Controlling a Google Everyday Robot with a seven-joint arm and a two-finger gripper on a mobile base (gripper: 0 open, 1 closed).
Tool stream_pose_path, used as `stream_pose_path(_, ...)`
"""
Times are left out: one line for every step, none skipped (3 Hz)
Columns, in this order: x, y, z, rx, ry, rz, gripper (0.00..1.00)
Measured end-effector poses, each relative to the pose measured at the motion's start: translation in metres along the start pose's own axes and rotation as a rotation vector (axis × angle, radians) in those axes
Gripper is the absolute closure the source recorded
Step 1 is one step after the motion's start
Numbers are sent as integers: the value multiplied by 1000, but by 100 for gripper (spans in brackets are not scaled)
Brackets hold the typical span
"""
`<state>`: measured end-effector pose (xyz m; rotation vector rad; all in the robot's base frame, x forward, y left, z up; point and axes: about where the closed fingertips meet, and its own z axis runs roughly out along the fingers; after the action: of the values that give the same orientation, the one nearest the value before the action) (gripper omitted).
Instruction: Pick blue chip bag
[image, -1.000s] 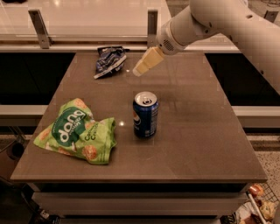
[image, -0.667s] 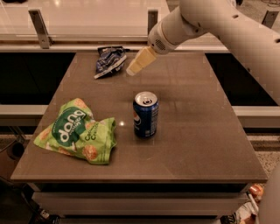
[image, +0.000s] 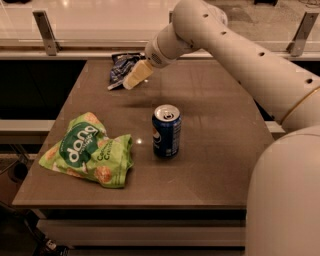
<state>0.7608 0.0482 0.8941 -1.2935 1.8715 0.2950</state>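
The blue chip bag (image: 119, 68) is a small crumpled dark-blue foil bag with white markings. It lies at the far left of the brown table (image: 220, 115). My gripper (image: 136, 75) hangs on the white arm just above and to the right of the bag, and its pale fingers overlap the bag's right edge in the camera view. That right part of the bag is hidden behind the gripper.
A light-green "dang" bag (image: 87, 150) lies at the table's front left. A blue Pepsi can (image: 166, 131) stands upright near the middle. My white arm (image: 240, 55) crosses the right side. A railing with metal posts (image: 44, 32) runs behind the table.
My gripper and arm have moved left and toward the blue chip bag. The bag, the can and the green bag have not moved.
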Motion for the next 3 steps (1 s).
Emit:
stream_pose_path(-6, -8, 36, 18, 3, -31, 0)
stream_pose_path(-10, -26, 67, 47, 36, -74, 0)
stream_pose_path(-15, -46, 93, 64, 61, -107, 0)
